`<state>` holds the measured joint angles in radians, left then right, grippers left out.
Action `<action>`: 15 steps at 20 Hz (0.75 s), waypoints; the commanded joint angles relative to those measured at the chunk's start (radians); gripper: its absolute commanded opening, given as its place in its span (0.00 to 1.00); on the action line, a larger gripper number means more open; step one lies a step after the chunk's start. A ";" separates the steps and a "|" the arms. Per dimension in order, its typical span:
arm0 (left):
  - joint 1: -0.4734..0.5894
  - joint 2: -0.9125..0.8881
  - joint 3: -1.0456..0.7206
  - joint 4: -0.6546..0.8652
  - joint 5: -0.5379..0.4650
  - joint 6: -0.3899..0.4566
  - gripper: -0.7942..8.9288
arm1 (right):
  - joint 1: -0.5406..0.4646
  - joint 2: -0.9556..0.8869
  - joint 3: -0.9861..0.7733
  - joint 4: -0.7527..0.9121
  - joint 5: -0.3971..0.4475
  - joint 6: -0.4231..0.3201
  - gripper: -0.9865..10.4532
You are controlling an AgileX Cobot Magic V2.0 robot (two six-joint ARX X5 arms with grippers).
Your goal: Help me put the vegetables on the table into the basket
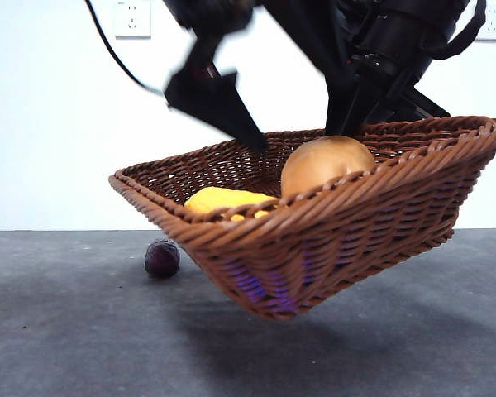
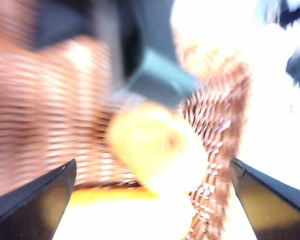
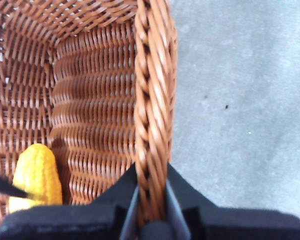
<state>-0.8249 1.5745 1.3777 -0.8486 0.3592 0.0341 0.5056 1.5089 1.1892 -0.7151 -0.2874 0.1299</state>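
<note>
The wicker basket (image 1: 339, 223) hangs tilted above the table (image 1: 83, 331), its left corner lowest. My right gripper (image 3: 151, 186) is shut on the basket's braided rim (image 3: 152, 100); in the front view it (image 1: 353, 112) comes down at the far rim. The bumpy yellow vegetable (image 1: 223, 199) and the brown-orange oval one (image 1: 325, 162) lie inside the basket. My left gripper (image 2: 152, 166) is open and empty over the oval vegetable (image 2: 155, 150); it (image 1: 223, 103) shows blurred in the front view. The small purple vegetable (image 1: 162, 258) sits on the table, behind the basket's left corner.
A white wall with a power socket (image 1: 132, 18) stands behind the table. Bare table surface (image 3: 240, 100) lies beside the basket's rim. A black cable (image 1: 112, 54) hangs at the upper left.
</note>
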 commanded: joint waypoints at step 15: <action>0.417 0.068 0.065 0.088 -0.238 -0.247 0.63 | -0.348 -0.084 0.001 -0.076 -0.091 -0.124 0.08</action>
<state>-0.4068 1.6386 1.4437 -0.7567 0.1184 -0.1894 0.1543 1.4258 1.1892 -0.7986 -0.3622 0.0147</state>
